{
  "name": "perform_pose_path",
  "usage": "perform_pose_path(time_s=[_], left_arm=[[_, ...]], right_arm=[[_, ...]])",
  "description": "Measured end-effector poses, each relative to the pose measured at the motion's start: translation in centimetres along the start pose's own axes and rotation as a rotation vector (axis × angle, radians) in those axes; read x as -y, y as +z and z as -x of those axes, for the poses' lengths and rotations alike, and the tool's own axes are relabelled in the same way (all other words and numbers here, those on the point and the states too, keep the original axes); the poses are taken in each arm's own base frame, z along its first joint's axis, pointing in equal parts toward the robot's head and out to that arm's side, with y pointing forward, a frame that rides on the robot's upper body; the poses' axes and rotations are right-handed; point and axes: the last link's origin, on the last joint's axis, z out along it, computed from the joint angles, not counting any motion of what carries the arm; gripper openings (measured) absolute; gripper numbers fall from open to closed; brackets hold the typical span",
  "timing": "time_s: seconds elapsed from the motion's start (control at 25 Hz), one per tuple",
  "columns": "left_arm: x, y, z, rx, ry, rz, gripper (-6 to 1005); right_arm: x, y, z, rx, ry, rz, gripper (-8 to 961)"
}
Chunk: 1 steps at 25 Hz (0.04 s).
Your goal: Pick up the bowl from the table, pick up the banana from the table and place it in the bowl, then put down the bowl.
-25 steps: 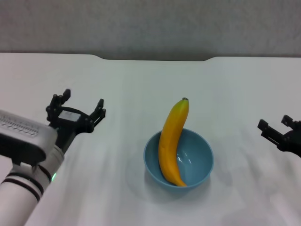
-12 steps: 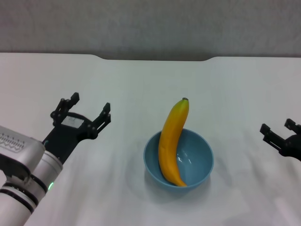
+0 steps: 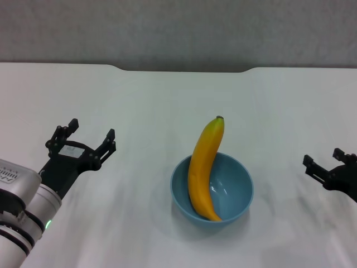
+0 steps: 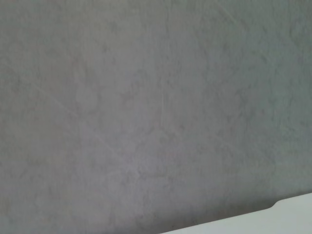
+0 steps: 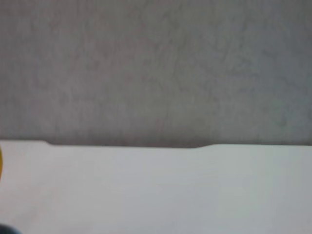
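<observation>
The light-blue bowl (image 3: 223, 192) stands on the white table (image 3: 167, 100) a little right of centre. The yellow-orange banana (image 3: 203, 167) leans in it, lower end inside, dark stem tip sticking out over the far rim. My left gripper (image 3: 82, 139) is open and empty, well to the left of the bowl, apart from it. My right gripper (image 3: 329, 163) is open and empty at the right edge of the head view, apart from the bowl. A sliver of the banana (image 5: 1, 163) shows in the right wrist view.
The table's far edge has a shallow notch (image 3: 184, 70) with a grey wall (image 3: 178, 28) behind it. The left wrist view shows mostly the grey wall (image 4: 146, 107) and a corner of the table (image 4: 273, 219).
My left gripper has drawn back to the left and toward me, away from the bowl. My right gripper has shifted slightly. The bowl and banana have not moved.
</observation>
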Motion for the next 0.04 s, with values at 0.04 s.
perform_pose_path(time_s=[0.04], left_arm=[[0.0,0.0,0.02,0.002,0.0,0.0,890]], right_arm=[[-0.09,0.15,-0.02,-0.007,-0.009,0.002,870]])
